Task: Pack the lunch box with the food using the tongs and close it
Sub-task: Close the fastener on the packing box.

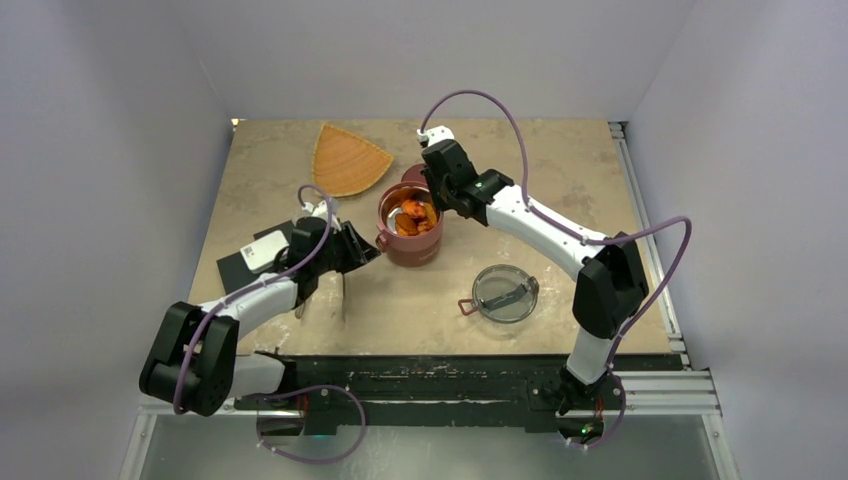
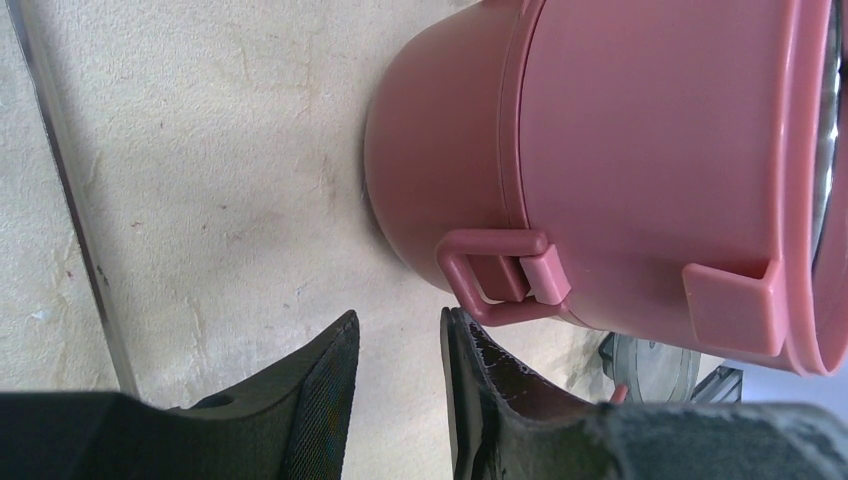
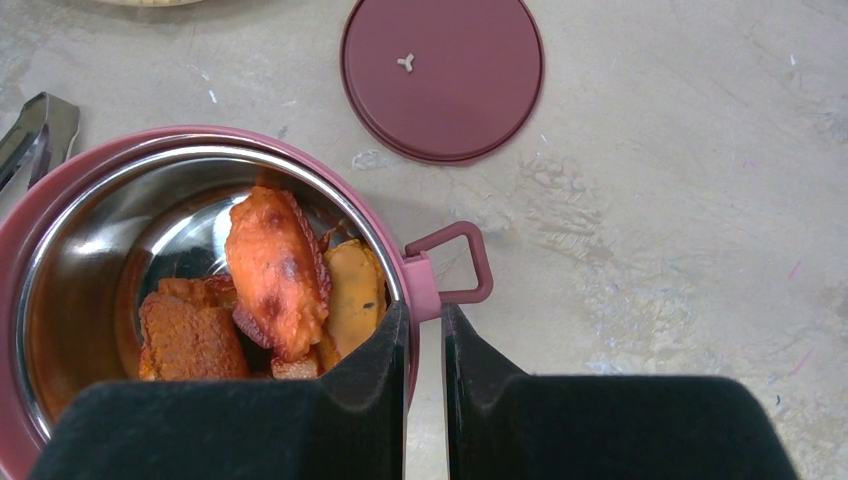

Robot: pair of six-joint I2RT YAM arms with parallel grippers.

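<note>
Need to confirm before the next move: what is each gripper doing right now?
Left gripper: open, holding nothing, next to the lunch box.
Right gripper: closed on the lunch box rim.

No legible txt, labels or nos. in any view.

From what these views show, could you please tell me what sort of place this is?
Likely a lab robot cell. Plain white walls box in the table, metal rails edge it, and a left arm and right arm stand bolted at its near edge.
</note>
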